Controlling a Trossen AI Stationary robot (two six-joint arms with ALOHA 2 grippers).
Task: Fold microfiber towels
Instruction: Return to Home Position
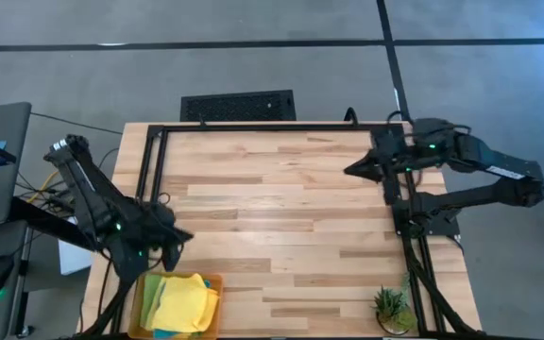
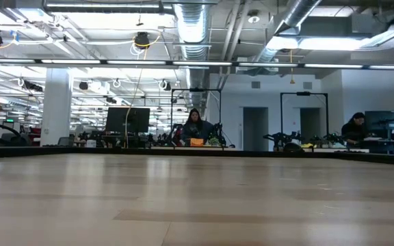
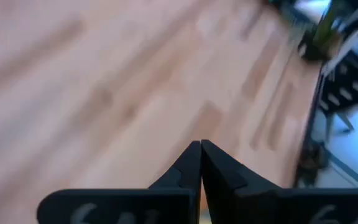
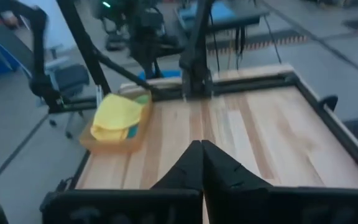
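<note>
The microfiber towels (image 1: 185, 297) lie piled in an orange tray (image 1: 138, 295) at the table's near left corner, a bright yellow one on top and a lime green one beside it. In the right wrist view the towels (image 4: 115, 115) show as a yellow heap in the tray (image 4: 107, 144). My left gripper (image 1: 189, 238) hovers shut just beyond the tray's far side, over bare wood; its fingers (image 3: 201, 144) meet with nothing between them. My right gripper (image 1: 349, 171) is shut at the far right of the table, pointing toward the left, and holds nothing (image 4: 201, 143).
A small potted plant (image 1: 392, 307) stands at the near right corner. A black frame (image 1: 253, 127) runs along the table's far edge and both sides. The wooden top (image 1: 272, 217) between the two arms is bare. People sit at desks in the room beyond (image 2: 195, 126).
</note>
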